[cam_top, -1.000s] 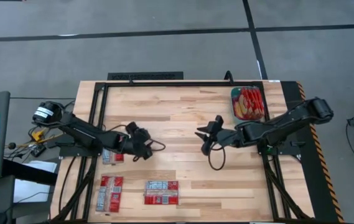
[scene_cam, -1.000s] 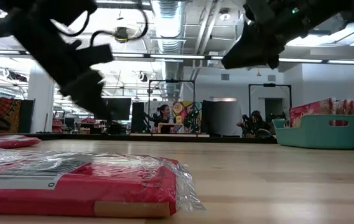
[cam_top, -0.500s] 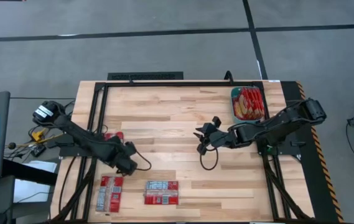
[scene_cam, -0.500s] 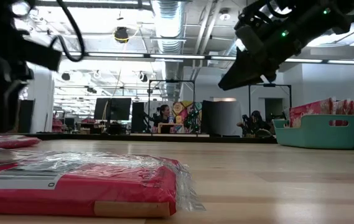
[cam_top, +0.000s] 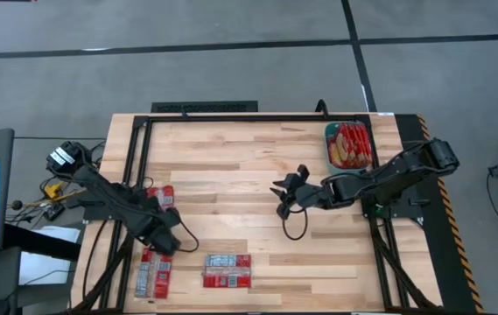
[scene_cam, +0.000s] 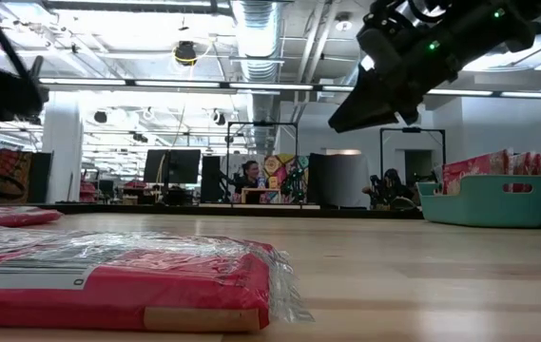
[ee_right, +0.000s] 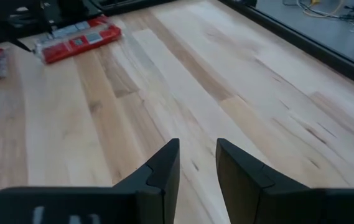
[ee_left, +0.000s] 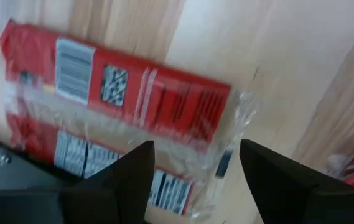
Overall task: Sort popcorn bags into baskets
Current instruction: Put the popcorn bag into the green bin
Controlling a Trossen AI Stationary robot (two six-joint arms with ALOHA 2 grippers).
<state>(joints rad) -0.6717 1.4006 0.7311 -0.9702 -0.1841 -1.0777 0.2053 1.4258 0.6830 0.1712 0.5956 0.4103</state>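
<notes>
No legible text anywhere; only an unreadable barcode and QR square on the popcorn bag label panels.

Light wooden table of butcher-block planks, edged by a black frame. Near the far right corner — a teal basket holding red popcorn bags, standing directly on the wood. On the left side, three red popcorn bags lying flat: one beside the left rail, one near the front left corner, one just beside it toward the middle. Between the left group and the basket — bare planks only.
</notes>
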